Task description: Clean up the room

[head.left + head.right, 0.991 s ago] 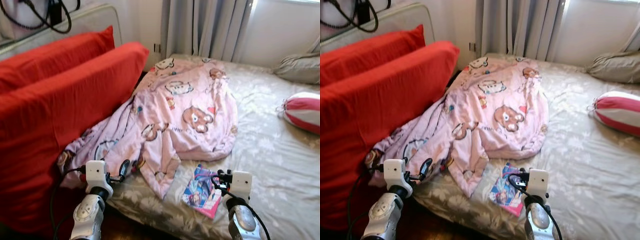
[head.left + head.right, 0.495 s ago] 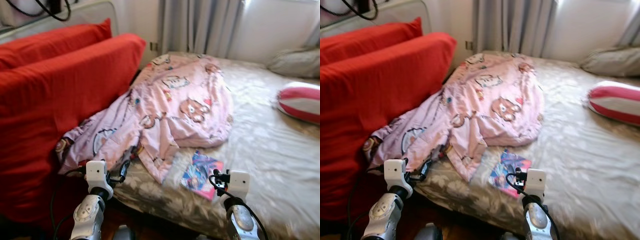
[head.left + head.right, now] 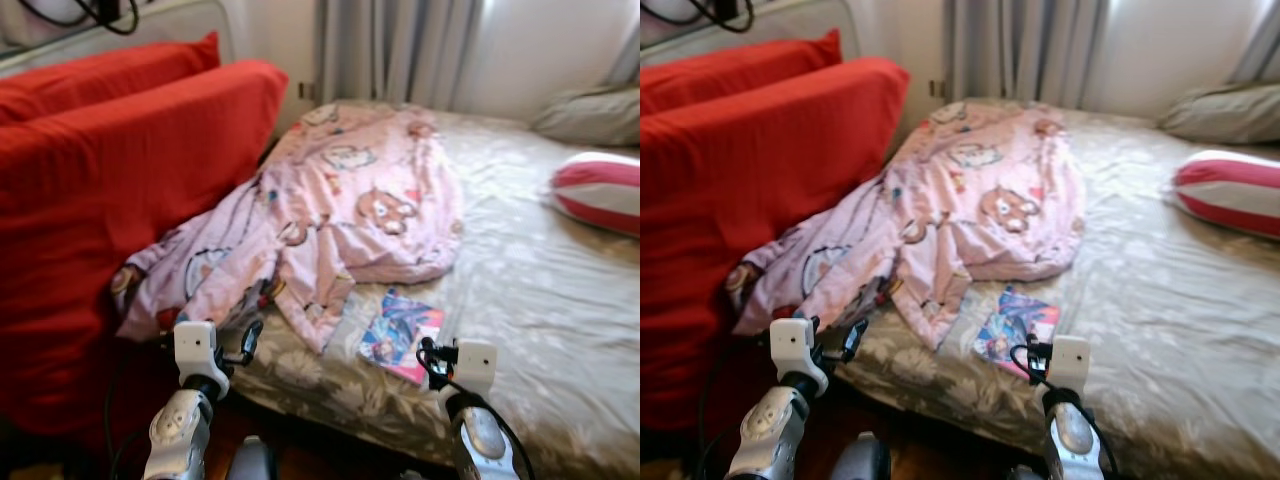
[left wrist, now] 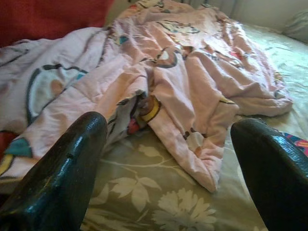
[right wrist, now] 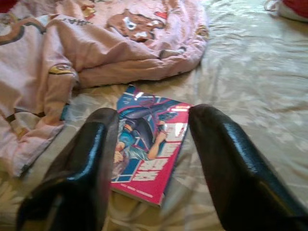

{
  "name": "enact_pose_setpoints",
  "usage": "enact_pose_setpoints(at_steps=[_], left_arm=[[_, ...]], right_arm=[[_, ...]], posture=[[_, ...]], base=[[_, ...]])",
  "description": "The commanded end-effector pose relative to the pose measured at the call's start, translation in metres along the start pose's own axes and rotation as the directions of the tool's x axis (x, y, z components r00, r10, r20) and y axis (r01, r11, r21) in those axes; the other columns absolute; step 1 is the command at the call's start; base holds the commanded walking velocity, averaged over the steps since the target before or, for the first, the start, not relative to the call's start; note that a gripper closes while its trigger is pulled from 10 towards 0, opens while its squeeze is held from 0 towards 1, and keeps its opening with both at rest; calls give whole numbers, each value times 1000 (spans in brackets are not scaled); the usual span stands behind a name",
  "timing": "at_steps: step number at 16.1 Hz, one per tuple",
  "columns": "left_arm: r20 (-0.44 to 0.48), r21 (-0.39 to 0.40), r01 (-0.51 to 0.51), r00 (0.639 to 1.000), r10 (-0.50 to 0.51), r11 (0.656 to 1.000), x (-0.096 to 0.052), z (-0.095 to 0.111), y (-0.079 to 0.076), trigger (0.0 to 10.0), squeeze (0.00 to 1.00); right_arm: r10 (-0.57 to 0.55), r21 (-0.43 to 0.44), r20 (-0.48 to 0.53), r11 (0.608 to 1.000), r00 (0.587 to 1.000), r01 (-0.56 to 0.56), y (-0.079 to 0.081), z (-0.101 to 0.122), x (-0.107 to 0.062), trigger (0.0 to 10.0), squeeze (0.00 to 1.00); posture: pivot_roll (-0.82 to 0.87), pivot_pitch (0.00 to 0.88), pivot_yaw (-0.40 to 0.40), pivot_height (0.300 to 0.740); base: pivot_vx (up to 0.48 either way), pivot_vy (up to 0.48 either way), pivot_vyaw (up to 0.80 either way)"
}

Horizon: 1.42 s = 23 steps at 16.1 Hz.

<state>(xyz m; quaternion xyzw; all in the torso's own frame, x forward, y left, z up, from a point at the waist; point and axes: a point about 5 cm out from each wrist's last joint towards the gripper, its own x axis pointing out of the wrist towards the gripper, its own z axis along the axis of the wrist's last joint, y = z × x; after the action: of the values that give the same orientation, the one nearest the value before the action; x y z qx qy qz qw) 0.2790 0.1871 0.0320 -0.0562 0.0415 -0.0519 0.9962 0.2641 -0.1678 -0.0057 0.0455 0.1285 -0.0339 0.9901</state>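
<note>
Right pincer spread wide, empty, hovering low over bed edge, aimed at book. Left pincer also wide, empty, facing blanket hem.

Book flat on bed, at 5 o'clock from blanket, just beside its lower fold, apart from it.

Risks, judged: thin book flat on soft sheet, so fingers may slide over cover or pinch sheet with it; blanket corner near, could snag.

Count: one book, one blanket, two red cushions, one striped pillow, one grey pillow.
</note>
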Motion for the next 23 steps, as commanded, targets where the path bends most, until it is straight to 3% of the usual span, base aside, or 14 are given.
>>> enact_pose_setpoints(at_steps=[1, 9, 23], left_arm=[[5, 5, 11, 1000, -11, 1000, 3, 3, 0, 10000, 0], [-5, -2, 19, 1000, -19, 1000, 3, 3, -1, 10000, 0], [-1, -4, 33, 999, -33, 999, 4, 5, -3, 10000, 0]], right_arm=[[4, -3, -6, 1000, 1000, -4, 0, 0, 1, 10000, 0], [34, 12, -25, 999, 999, -34, 6, -4, -1, 10000, 0], [96, -9, -38, 995, 995, -96, 15, -7, -2, 10000, 0]], posture=[[49, 33, -25, 650], [49, 34, -25, 650], [47, 33, -23, 650]], base=[[0, 0, 0], [0, 0, 0], [257, 0, 0]])
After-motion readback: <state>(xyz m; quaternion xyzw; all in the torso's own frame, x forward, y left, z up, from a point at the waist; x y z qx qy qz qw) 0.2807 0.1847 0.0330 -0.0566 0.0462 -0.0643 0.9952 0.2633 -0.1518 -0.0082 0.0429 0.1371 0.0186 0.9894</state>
